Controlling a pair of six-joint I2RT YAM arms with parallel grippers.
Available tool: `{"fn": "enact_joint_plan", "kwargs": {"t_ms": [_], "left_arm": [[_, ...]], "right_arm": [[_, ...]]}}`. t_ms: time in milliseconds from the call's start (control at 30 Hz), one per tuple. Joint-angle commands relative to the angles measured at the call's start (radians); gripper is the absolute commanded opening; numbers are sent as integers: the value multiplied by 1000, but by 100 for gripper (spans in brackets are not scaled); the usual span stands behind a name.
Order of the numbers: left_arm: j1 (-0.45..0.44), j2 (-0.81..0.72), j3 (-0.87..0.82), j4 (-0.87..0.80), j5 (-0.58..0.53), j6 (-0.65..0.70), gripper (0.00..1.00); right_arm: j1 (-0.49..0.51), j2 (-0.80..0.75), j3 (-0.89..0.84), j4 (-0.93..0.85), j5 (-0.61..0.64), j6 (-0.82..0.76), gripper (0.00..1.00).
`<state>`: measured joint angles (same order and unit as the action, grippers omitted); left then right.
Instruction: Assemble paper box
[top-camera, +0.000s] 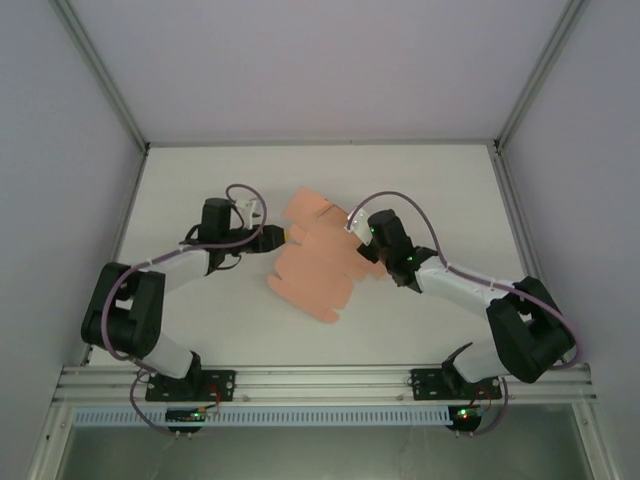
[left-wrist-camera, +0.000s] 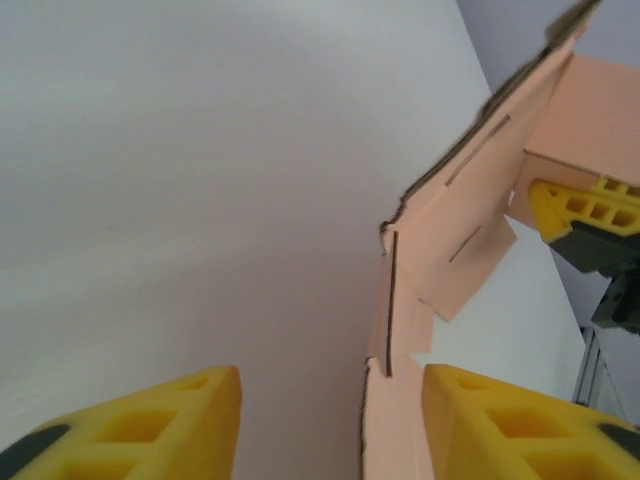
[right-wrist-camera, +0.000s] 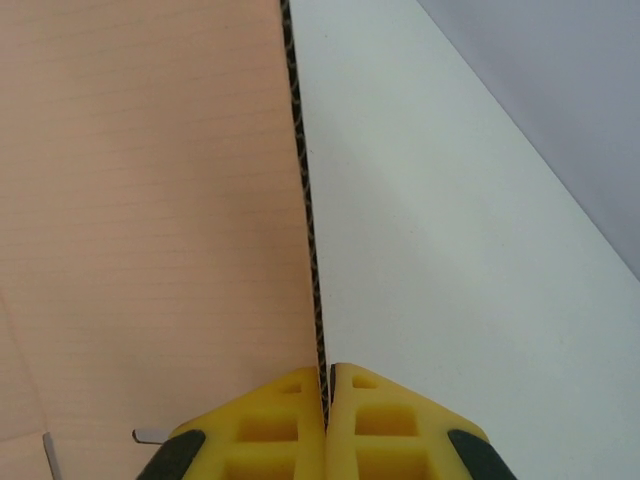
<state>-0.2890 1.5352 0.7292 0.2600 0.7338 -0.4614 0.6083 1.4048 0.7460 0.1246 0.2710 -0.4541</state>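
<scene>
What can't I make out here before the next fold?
- Top view: the right tool has its fingertips under its own wrist, so its grip on the paper box is hidden.
- Left wrist view: the bottom edge cuts off the paper box beside the left tool, so contact with its finger cannot be told.
- Right wrist view: the paper box runs past the left and top edges, which cut off its flaps.

Left hand (left-wrist-camera: 328, 380) spread, paper box (left-wrist-camera: 470, 230) edge-on between its fingers (left-wrist-camera: 500, 425); right hand (left-wrist-camera: 585, 208) at far flap
</scene>
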Motion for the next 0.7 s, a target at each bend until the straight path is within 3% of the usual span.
{"fn": "enact_joint_plan", "kwargs": {"t_ms": [0, 67, 167, 300, 500, 667], "left_arm": [[-22, 18, 43, 89, 46, -4, 40], [-25, 34, 49, 103, 28, -9, 30], [-26, 40, 43, 114, -4, -15, 0], [-30, -11, -18, 149, -40, 26, 0], [-89, -131, -79, 79, -117, 197, 0], [-246, -187, -62, -18, -407, 384, 0]], "right_arm": [[-2, -12, 42, -43, -40, 51, 0], [-3, -12, 39, -45, -55, 59, 0], [-9, -5, 45, -68, -56, 81, 0], [-57, 19, 88, -150, -49, 185, 0], [-140, 85, 184, -309, -117, 300, 0], [-103, 79, 208, -304, -96, 293, 0]]}}
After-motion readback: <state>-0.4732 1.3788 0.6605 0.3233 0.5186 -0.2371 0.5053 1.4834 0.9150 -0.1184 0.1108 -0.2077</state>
